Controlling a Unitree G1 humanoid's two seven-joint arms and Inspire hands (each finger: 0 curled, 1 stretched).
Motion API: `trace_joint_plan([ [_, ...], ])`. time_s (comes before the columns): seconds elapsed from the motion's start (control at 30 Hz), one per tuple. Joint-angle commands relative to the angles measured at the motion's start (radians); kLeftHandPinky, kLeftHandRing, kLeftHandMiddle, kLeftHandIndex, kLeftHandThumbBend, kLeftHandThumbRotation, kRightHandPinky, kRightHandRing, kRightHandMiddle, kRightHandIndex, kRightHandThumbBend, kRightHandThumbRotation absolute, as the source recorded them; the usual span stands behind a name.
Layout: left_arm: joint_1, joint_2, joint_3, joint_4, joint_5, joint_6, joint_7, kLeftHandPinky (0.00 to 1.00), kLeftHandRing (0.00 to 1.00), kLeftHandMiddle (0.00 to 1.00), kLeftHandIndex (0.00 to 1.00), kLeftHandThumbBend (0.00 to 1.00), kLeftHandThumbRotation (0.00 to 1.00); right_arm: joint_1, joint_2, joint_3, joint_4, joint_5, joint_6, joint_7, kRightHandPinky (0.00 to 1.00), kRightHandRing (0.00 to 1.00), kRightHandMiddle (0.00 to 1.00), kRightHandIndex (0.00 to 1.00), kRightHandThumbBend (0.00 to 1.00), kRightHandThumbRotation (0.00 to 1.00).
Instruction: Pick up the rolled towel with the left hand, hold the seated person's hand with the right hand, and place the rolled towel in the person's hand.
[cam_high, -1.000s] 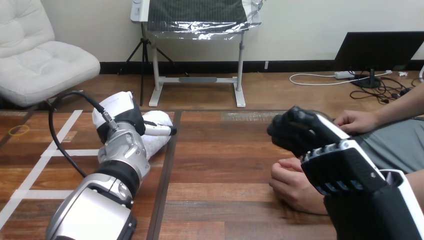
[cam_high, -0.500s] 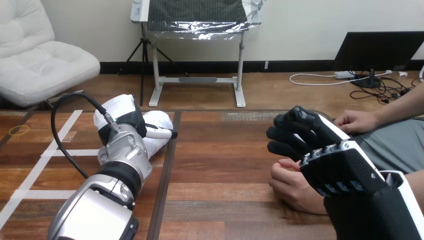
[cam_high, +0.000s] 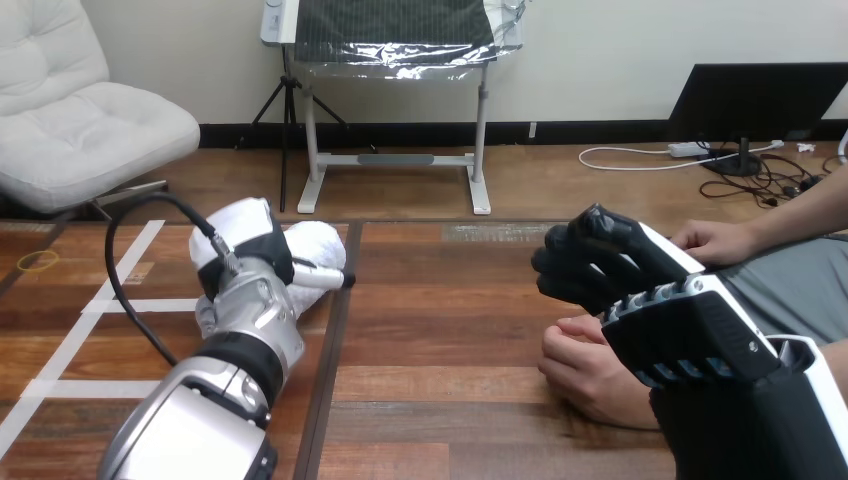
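Progress is judged to be early: of the 3 steps, none can be counted as finished.

At the left, the rolled towel (cam_high: 318, 243) is seen lying on the wooden table (cam_high: 440, 330). The left hand (cam_high: 243, 240) is set against the towel's left end and covers part of it. The gripping side of that hand is hidden behind its own white back, so it cannot be told whether the roll is clasped or merely touched. No lift can be made out, so the pick-up is taken as begun at most.

A bare stretch of table separates the towel from what is found at the right. There the right hand (cam_high: 600, 262) is held above the table with its fingers (cam_high: 560, 268) mostly open, and nothing is enclosed in them. The person's near hand (cam_high: 585, 368) rests on the table below it in the view, loosely cupped and partly covered by the robot's right forearm (cam_high: 700, 335). Nothing of the right hand is seen wrapped round it, so the hold is judged not yet made. The person's far hand (cam_high: 712, 242) is seen just beyond the right hand's white back.

4 things are judged to remain: the towel is to be lifted, the near hand taken, the roll carried across the table, and the roll set in the person's palm.
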Motion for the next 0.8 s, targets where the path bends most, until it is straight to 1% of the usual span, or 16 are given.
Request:
trace_joint_plan([
  [0.0, -0.015, 0.006, -0.010, 0.002, 0.009, -0.006, 0.000, 1.00, 1.00, 1.00, 1.00, 0.94, 0.50, -0.032, 0.003, -0.013, -0.045, -0.004, -0.005, -0.001, 0.82, 0.83, 0.85, 0.85, 1.00, 1.00],
  [0.2, -0.009, 0.005, -0.017, 0.002, 0.015, -0.006, -0.007, 1.00, 1.00, 1.00, 1.00, 0.93, 0.50, -0.026, 0.015, -0.016, -0.059, -0.022, 0.003, -0.015, 0.77, 0.82, 0.83, 0.84, 1.00, 1.00],
  [0.33, -0.004, 0.004, -0.021, 0.002, 0.016, -0.007, -0.013, 1.00, 1.00, 1.00, 1.00, 0.93, 0.51, -0.019, 0.005, -0.018, -0.076, -0.020, 0.024, -0.017, 0.75, 0.81, 0.83, 0.83, 1.00, 1.00],
  [0.4, -0.003, 0.003, -0.020, 0.002, 0.015, -0.007, -0.014, 1.00, 1.00, 1.00, 1.00, 0.93, 0.51, -0.021, 0.001, -0.019, -0.078, -0.018, 0.026, -0.016, 0.74, 0.81, 0.82, 0.83, 1.00, 1.00],
  [0.53, 0.003, 0.001, -0.018, 0.001, 0.012, -0.009, -0.010, 1.00, 1.00, 1.00, 1.00, 0.93, 0.50, -0.029, 0.004, -0.025, -0.074, -0.025, 0.014, -0.012, 0.72, 0.80, 0.82, 0.82, 1.00, 1.00],
  [0.7, 0.010, -0.003, -0.021, 0.002, 0.014, -0.005, -0.015, 1.00, 1.00, 1.00, 1.00, 0.93, 0.50, -0.035, -0.003, -0.024, -0.068, -0.006, 0.006, -0.002, 0.70, 0.79, 0.82, 0.83, 1.00, 1.00],
  [0.77, 0.013, -0.004, -0.019, 0.002, 0.012, -0.004, -0.020, 1.00, 1.00, 1.00, 1.00, 0.92, 0.50, -0.030, -0.009, -0.026, -0.073, 0.001, 0.014, 0.000, 0.70, 0.80, 0.82, 0.84, 0.99, 1.00],
])
